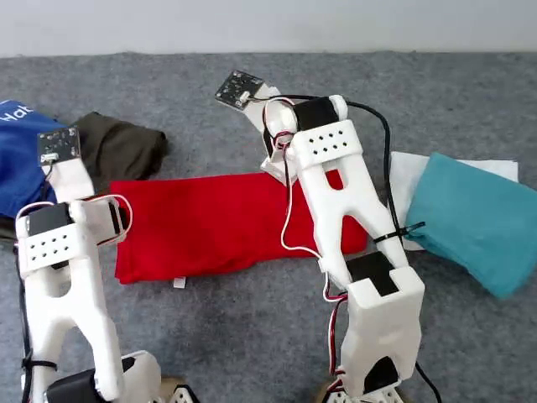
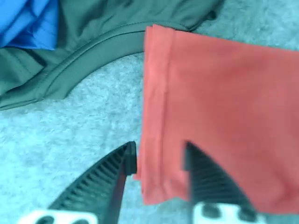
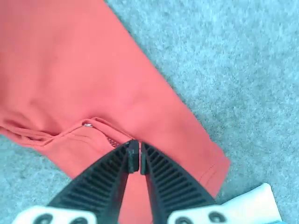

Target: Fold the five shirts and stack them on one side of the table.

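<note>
Main risk: an uneven pick-up. Left gripper (image 2: 159, 157) part open, astride the stitched hem at one short end of the red shirt (image 1: 210, 222). Right gripper (image 3: 137, 156) pressed shut over the cloth at the other end; cloth pinched between the tips or not, cannot tell. Likely failure: catching only the top layer on the left, or nothing at all on the right. Result: a skewed fold, layers sliding apart, the band falling open. Second risk: dragging the hem end into the dark olive shirt (image 1: 122, 147) just beside it, next to the blue shirt (image 1: 17, 155) at the table's left edge.

Position: mid-table, flat, narrowed to a long band. Long axis side to side, roughly parallel to the table's near edge, right end a little nearer the far edge. Hem end toward the left edge; neck end probably toward the right, not certain. Teal shirt (image 1: 478, 218) folded by the right edge, on a white cloth (image 1: 403, 172).
</note>
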Tool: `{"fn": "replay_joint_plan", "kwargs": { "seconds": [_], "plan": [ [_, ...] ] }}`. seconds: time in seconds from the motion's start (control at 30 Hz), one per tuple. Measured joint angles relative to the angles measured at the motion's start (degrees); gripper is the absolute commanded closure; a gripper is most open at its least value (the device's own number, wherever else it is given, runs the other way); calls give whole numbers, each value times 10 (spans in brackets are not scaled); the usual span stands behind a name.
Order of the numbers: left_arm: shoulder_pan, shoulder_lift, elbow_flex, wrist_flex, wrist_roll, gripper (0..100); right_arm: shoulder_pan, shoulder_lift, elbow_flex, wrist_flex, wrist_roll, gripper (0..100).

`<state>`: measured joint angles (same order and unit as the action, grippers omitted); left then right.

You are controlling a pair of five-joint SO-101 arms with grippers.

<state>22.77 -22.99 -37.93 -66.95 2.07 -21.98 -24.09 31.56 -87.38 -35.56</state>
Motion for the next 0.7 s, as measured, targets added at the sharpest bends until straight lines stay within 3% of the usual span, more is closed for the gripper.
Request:
{"fn": "replay_joint_plan", "kwargs": {
  "seconds": [0.27, 0.57, 0.7],
  "plan": [
    [4, 67, 28, 5, -4, 738, 0, 1, 0, -9, 5, 980],
    [5, 366, 229, -43, 33, 742, 0, 1, 0, -20, 5, 982],
    [6, 481, 317, -81, 26, 836, 0, 1, 0, -20, 5, 983]
  ]
}}
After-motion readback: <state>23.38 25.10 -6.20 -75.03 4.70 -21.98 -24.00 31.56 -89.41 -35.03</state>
